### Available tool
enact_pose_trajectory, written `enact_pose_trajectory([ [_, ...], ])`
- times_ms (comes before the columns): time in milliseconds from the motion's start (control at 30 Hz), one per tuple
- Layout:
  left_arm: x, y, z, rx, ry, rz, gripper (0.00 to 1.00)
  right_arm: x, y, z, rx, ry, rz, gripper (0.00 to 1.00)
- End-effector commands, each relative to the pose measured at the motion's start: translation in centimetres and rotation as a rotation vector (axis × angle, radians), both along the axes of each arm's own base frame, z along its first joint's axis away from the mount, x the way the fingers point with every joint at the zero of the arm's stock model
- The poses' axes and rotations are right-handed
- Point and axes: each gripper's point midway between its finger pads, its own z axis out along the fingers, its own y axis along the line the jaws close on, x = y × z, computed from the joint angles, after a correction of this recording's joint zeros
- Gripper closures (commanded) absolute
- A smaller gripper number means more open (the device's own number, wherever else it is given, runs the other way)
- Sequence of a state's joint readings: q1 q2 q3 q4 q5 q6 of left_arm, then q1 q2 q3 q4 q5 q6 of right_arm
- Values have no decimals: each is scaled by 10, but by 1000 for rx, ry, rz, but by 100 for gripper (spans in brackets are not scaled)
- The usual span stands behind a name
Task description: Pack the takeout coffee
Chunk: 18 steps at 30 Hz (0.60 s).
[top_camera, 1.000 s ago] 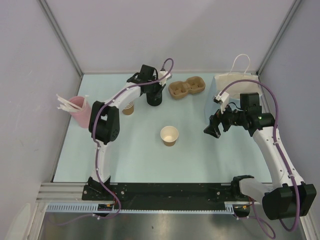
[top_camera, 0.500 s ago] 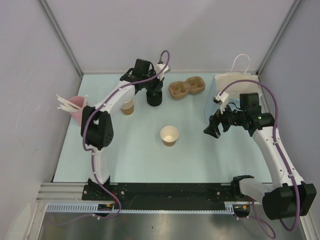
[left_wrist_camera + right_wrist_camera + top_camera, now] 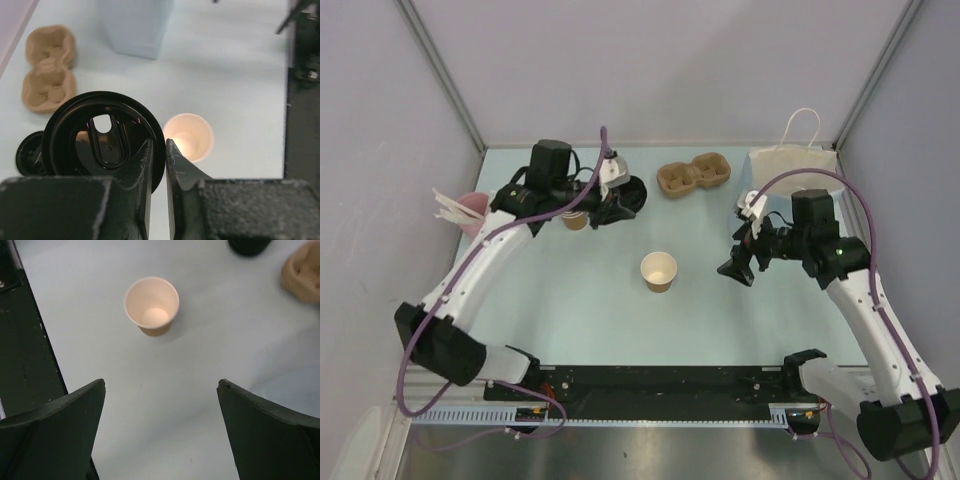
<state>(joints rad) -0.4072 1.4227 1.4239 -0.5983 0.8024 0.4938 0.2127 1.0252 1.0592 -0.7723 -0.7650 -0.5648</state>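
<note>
Cup [image 3: 659, 271] upright at the middle of the table [image 3: 560, 300], well apart from all else. Right gripper [image 3: 733, 268] to its right; left gripper [image 3: 159, 150] behind and to its left, lid [image 3: 100, 145] pinched by its rim between the fingers. Far row, left to right: stirrer cup [image 3: 470, 215], nested cup stack [image 3: 577, 219], carrier tray [image 3: 694, 176], bag [image 3: 795, 166] in the far right corner.

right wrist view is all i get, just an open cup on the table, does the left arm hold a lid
Observer: yes, the left gripper is shut on the rim of a black lid.
Operator: is it over the cup
Observer: no, the lid is held to the far left of the cup, near the stack of tan cups.
Operator: where's the bag
Observer: a white paper bag stands at the far right corner of the table.
</note>
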Motion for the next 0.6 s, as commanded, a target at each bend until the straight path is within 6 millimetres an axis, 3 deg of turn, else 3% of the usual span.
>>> enact_pose_trajectory([
  [0,-81,2,2,-65,21,-300,82,-16,30,57,32,-325,122,0],
  [67,-106,8,-9,-55,75,-370,80,-13,36,71,18,-430,135,0],
  [133,-133,12,-13,-75,163,-437,79,-22,50,80,22,-467,224,0],
  [200,-143,13,-15,-88,149,-495,79,-31,60,79,16,-496,310,0],
  [233,-155,16,-18,-99,238,-515,78,-39,71,78,31,-488,370,0],
  [333,-160,15,-23,-114,222,-587,79,-51,89,75,23,-496,465,0],
  [567,-168,7,-40,-51,381,-606,87,-45,118,67,-128,-602,508,0],
])
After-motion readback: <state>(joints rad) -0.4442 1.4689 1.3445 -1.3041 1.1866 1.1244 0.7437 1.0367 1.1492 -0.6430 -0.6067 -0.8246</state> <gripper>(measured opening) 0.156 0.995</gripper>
